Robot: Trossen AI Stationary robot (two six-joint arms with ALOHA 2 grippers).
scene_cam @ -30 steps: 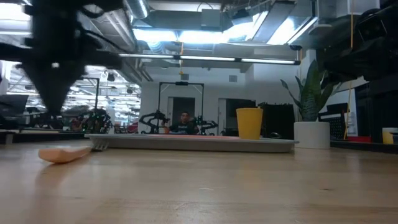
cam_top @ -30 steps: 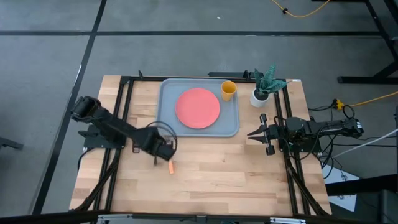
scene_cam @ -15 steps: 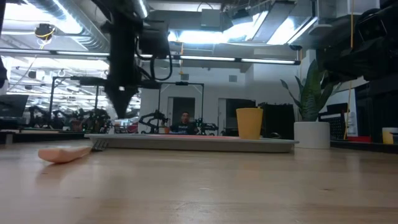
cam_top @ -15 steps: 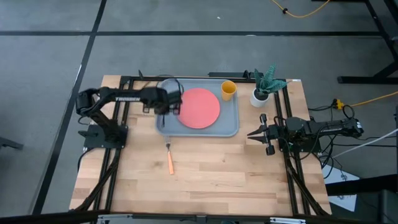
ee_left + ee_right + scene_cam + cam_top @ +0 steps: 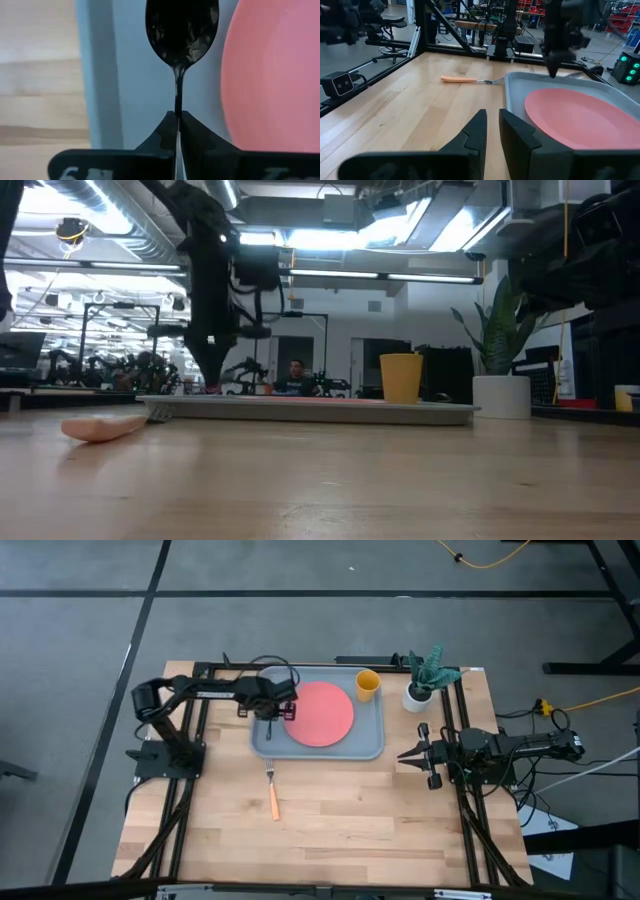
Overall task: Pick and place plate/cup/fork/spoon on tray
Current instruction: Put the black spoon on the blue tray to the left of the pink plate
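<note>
My left gripper (image 5: 270, 715) is shut on the dark spoon (image 5: 182, 30) and points down over the left part of the blue-grey tray (image 5: 370, 737). It also shows in the low view (image 5: 212, 372). The coral-pink plate (image 5: 318, 713) lies flat in the tray's middle. The yellow-orange cup (image 5: 367, 685) stands upright in the tray's far right corner. The orange-handled fork (image 5: 273, 795) lies flat on the wood just near of the tray. My right gripper (image 5: 403, 753) waits at the table's right side, its fingers a narrow gap apart (image 5: 492, 132) and empty. My left gripper pinches the spoon's thin handle (image 5: 177, 97) between its two fingertips (image 5: 167, 127). The fingers come from above and point down across the handle. The spoon is held roughly level, bowl (image 5: 182, 35) toward the tray's far side, over the tray floor (image 5: 135, 75) beside the plate (image 5: 280, 75). Whether the bowl touches the tray, I cannot tell.
A white pot with a green plant (image 5: 420, 690) stands at the far right, beside the tray. Bare wood stretches across the table's near half. The tray's raised rim (image 5: 300, 410) runs between fork (image 5: 100, 427) and plate.
My left gripper, shut on the spoon, has risen from beside the fork and swung toward the table's far edge, over the tray's left part. It has then come down a little there. The fork, plate and cup have stayed in place.
</note>
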